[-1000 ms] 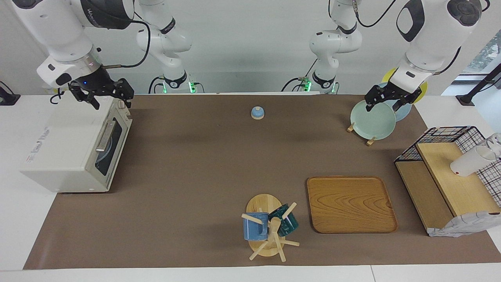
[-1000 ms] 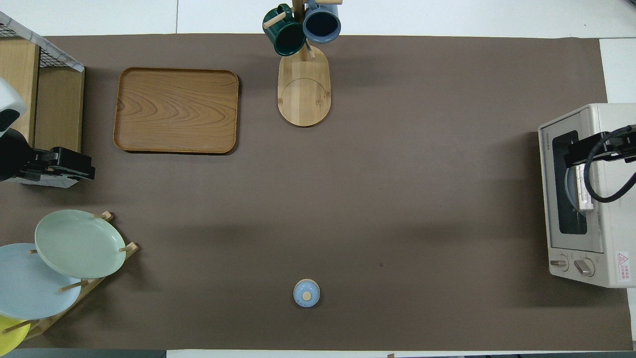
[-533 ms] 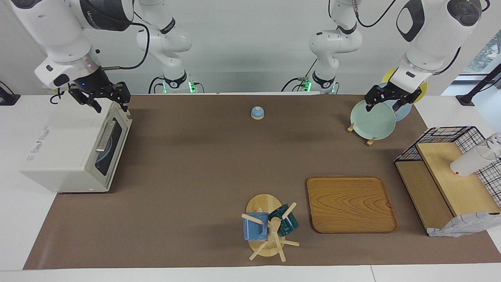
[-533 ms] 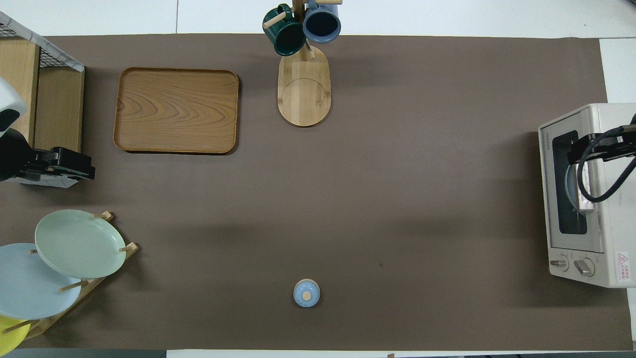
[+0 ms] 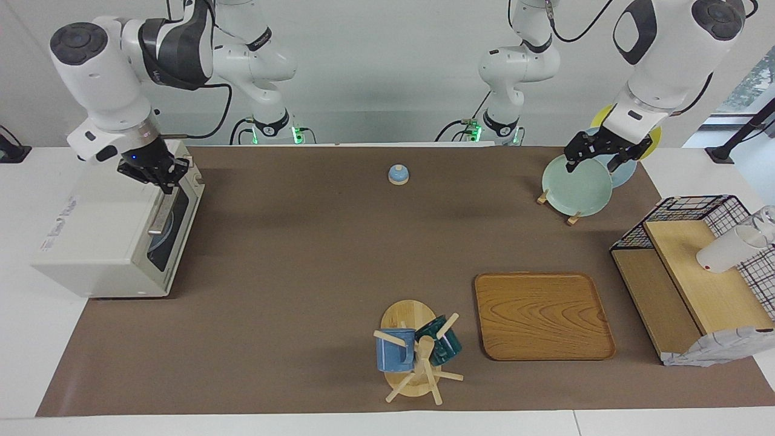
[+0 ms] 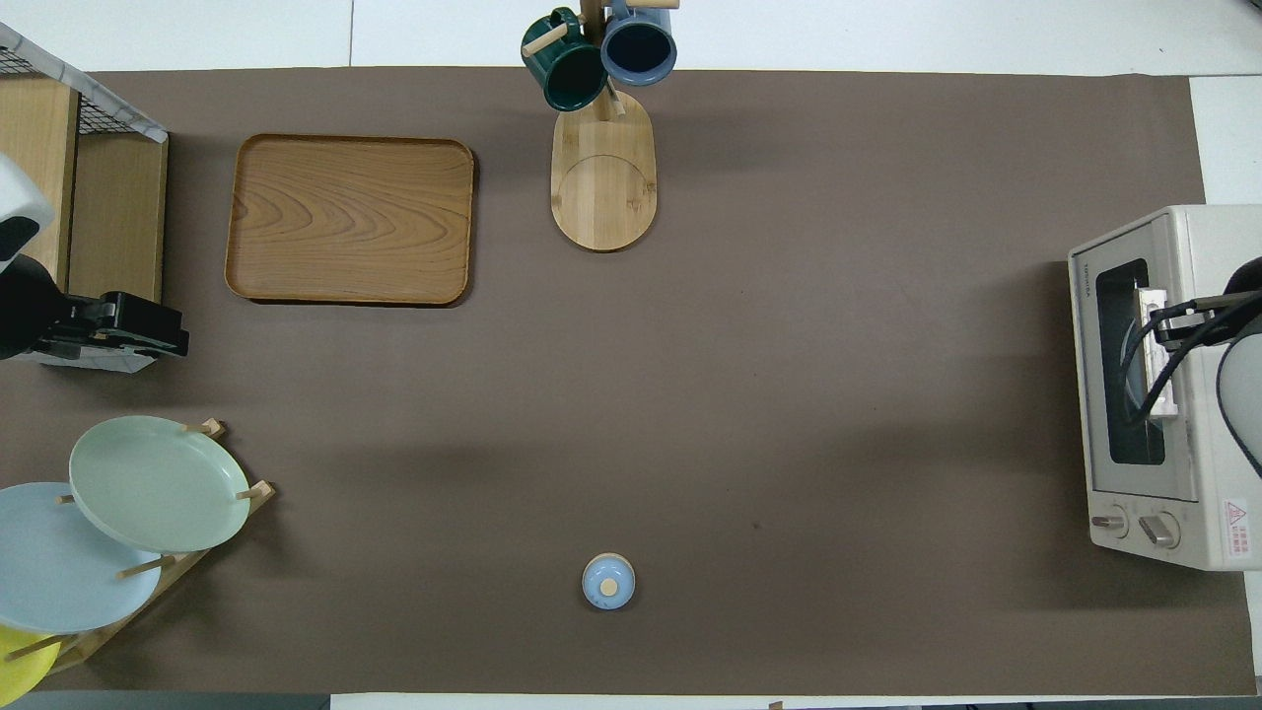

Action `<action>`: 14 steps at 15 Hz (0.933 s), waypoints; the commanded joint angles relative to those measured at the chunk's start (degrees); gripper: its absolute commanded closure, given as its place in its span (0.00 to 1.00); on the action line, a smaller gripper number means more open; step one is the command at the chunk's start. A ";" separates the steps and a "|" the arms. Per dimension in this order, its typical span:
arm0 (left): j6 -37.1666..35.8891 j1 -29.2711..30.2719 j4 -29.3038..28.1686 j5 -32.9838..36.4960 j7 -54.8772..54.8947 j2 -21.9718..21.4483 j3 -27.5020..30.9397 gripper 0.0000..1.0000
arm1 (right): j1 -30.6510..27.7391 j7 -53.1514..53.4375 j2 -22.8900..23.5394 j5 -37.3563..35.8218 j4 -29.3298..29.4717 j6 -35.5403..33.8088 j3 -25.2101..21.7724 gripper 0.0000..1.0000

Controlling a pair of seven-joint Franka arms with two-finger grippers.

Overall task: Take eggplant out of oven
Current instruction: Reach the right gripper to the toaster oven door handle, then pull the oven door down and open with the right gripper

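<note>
Your right gripper [image 5: 162, 175] is clenched, fingertips together with nothing between them, over the top front edge of the toaster oven [image 5: 97, 242], above the door handle [image 5: 161, 212]. That bar runs along the door from about 1 o'clock to 7 o'clock in the facing view. The door is closed; no eggplant shows. Your left gripper [image 5: 596, 158] waits, released, near the green plate [image 5: 575, 188].
</note>
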 commanded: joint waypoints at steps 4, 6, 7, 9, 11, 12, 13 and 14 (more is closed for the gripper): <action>-0.11 0.93 -0.23 0.86 0.63 -0.46 -0.66 0.00 | -1.73 1.88 -0.33 -4.28 -7.08 6.69 0.40 1.00; -0.11 0.93 -0.23 0.86 0.63 -0.46 -0.66 0.00 | -1.99 1.45 -0.33 -4.46 -8.75 8.27 0.40 1.00; -0.11 0.93 -0.23 0.86 0.63 -0.46 -0.66 0.00 | -1.99 1.36 -0.33 -4.46 -9.45 9.06 0.40 1.00; -0.11 0.93 -0.23 0.86 0.63 -0.46 -0.66 0.00 | -1.64 1.62 -0.15 -4.55 -10.68 10.38 0.48 1.00; -0.11 0.93 -0.23 0.86 0.71 -0.46 -0.66 0.00 | -0.59 1.97 0.90 -4.20 -11.13 12.57 0.57 1.00; -0.11 0.93 -0.23 0.86 0.63 -0.46 -0.66 0.00 | 0.11 1.97 1.60 -3.68 -11.30 13.72 0.66 1.00; -0.20 0.93 -0.23 0.86 0.71 -0.46 -0.74 0.00 | 0.73 2.23 2.22 -3.59 -11.48 14.77 0.66 1.00; -0.11 0.93 -0.23 0.86 0.63 -0.46 -0.66 0.00 | 1.60 3.37 3.09 -3.58 -11.65 15.83 0.75 1.00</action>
